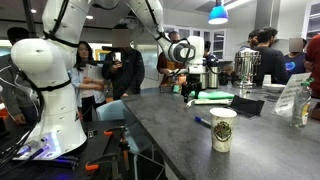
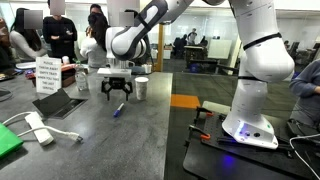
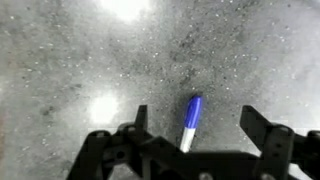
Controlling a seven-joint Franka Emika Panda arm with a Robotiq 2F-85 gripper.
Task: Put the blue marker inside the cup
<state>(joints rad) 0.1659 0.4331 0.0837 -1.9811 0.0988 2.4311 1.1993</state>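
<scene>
gripper (image 2: 117, 96): jaws spread wide, holding nothing, hovering above the counter (image 2: 150, 135) beside the cup (image 2: 142, 89) | blue marker (image 3: 190, 122): lying flat on the counter near the cup, outside it, below the open fingers (image 3: 262, 125)

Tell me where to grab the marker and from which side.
Take the marker mid-barrel from straight above, jaws across its thin width: it lies flat on the counter, clear on both sides, under the open gripper.
</scene>
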